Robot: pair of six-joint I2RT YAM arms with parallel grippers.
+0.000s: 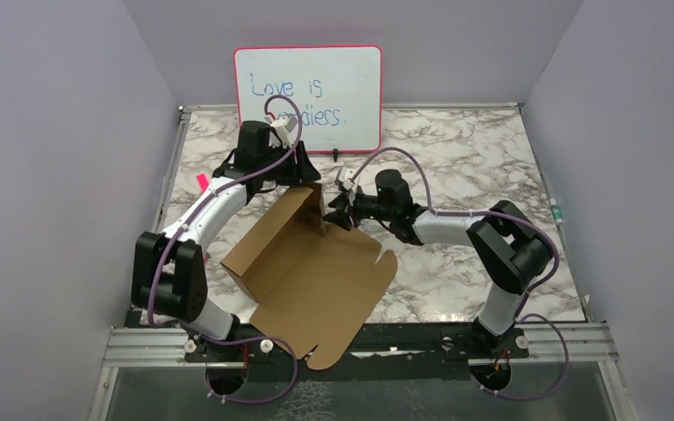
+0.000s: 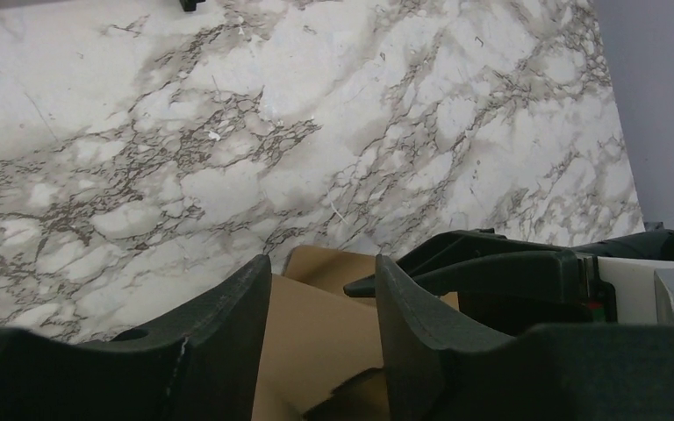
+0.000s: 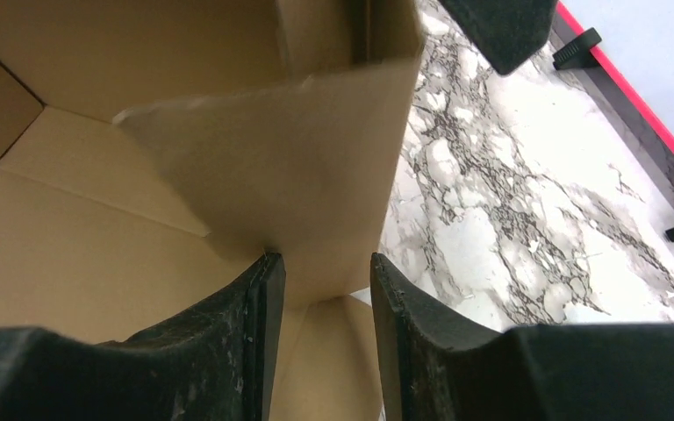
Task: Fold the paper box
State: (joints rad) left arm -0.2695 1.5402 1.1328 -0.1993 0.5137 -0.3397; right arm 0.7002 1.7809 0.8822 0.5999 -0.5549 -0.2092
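Whiteboard (image 1: pixel 307 88) behind paper box (image 1: pixel 316 281), marble table (image 1: pixel 456 149) beneath

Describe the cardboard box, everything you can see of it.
The paper box is plain brown cardboard, a die-cut sheet only partly folded. Its wide panel lies flat on the marble table, with a rounded tab overhanging the near edge. The far and left walls stand up and meet in a corner. The left pincer sits over the far wall's top edge, jaws apart. The right pincer straddles an upright side flap, jaws apart.
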